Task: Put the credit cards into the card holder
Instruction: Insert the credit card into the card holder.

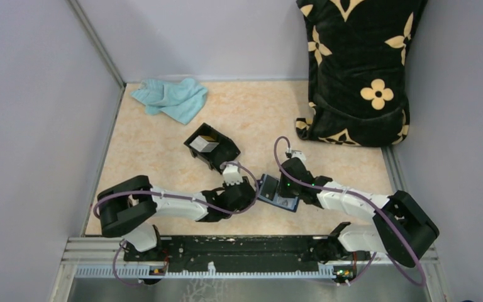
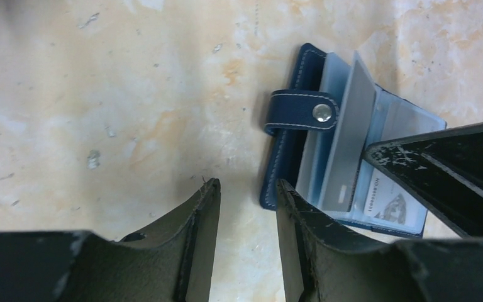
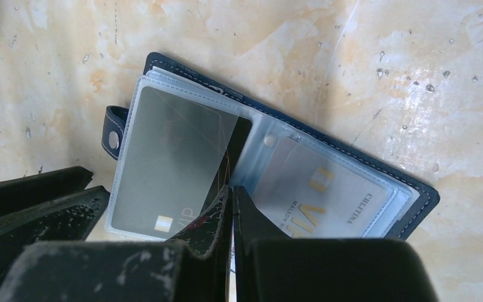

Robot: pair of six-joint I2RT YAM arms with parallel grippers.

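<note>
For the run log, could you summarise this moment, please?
card holder: open, cards in sleeves; right claw: shut, tip at fold; left claw: open, empty

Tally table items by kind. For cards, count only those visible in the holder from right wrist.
card holder: 1
cards in its sleeves: 2
black box: 1
teal cloth: 1
floral cushion: 1
Total: 6
</note>
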